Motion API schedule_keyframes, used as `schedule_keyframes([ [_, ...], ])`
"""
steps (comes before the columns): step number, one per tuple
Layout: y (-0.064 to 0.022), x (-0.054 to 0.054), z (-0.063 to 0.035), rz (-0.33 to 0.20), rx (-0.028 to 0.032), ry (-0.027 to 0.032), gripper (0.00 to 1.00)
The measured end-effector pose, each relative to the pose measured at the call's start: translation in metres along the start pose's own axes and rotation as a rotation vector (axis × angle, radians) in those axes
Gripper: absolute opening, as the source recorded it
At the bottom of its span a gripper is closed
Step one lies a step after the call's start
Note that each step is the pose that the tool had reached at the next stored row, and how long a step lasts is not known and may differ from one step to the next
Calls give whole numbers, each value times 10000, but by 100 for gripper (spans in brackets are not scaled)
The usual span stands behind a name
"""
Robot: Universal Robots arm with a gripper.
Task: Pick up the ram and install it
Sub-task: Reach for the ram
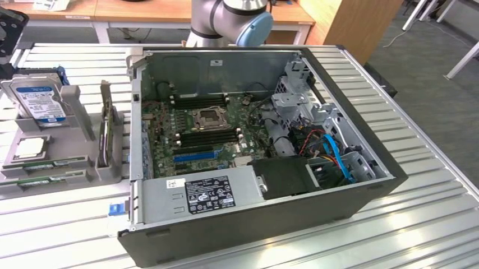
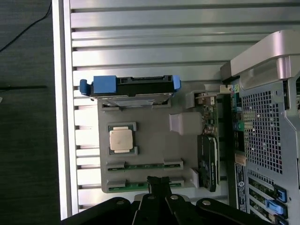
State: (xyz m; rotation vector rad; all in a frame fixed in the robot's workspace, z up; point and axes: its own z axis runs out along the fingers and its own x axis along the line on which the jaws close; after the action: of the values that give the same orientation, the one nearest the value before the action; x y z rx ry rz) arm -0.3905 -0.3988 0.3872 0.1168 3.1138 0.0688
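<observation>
Drive (image 1: pixel 39 101) label: blue and white, text unreadable. Power supply (image 1: pixel 198 193) label: black, text unreadable. Surface: slatted metal table (image 1: pixel 419 224), with wooden desks behind it. Ram (image 2: pixel 136 186): thin green stick standing on its long edge in the outermost slot of the grey tray (image 2: pixel 150 140), beside a second stick (image 2: pixel 143 166). Gripper (image 2: pixel 158 180): jaws pressed together, tips over the ram; contact cannot be told.
</observation>
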Motion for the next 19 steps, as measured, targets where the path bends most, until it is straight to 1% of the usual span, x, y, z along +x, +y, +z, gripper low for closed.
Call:
schedule_keyframes([
  [6, -5, 50, 0, -1, 0, 0, 10],
  [15, -5, 53, 0, 0, 0, 0, 10],
  [19, -32, 51, -1, -1, 0, 0, 10],
])
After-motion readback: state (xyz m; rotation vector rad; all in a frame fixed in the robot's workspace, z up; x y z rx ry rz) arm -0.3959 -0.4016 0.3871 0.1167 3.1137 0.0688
